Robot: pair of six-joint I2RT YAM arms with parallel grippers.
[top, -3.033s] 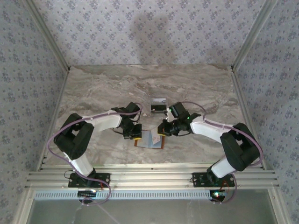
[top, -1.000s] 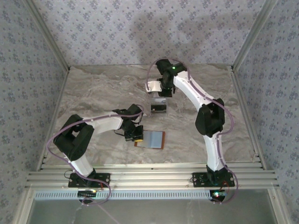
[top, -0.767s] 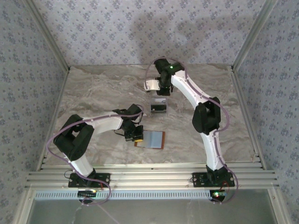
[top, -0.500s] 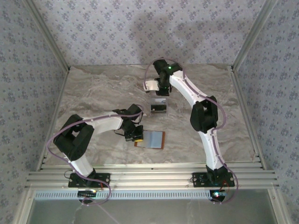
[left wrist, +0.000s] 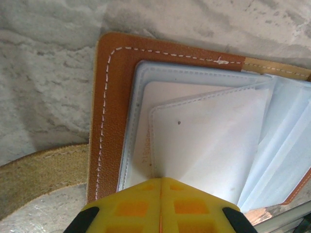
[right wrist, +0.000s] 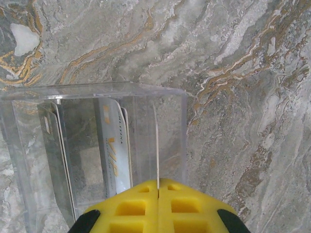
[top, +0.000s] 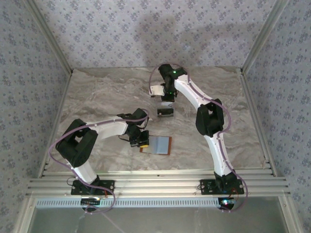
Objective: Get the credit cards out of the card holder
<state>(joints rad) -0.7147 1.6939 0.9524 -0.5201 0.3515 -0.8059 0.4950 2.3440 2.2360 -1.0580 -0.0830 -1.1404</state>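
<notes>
The brown card holder [top: 157,145] lies open near the table's front, grey-blue inside up. My left gripper [top: 140,140] sits at its left edge. In the left wrist view the yellow fingers [left wrist: 194,204] are shut on a pale inner panel [left wrist: 209,145] of the card holder [left wrist: 111,107]. My right gripper [top: 164,95] hangs over the clear tray [top: 165,111], shut on a pale credit card [top: 156,90]. In the right wrist view that card [right wrist: 158,162] shows edge-on, pointing down into the tray [right wrist: 182,136]. A silvery card [right wrist: 114,150] with orange lettering stands inside.
A tan strap [left wrist: 39,170] curls on the marble left of the card holder. Aluminium rails [top: 155,184] run along the front edge, and patterned walls close in the other sides. Another thin card [right wrist: 47,125] leans at the tray's left.
The right arm carried the pale card from the card holder to the far tray, then drifted slightly left over it. The left arm has kept still.
</notes>
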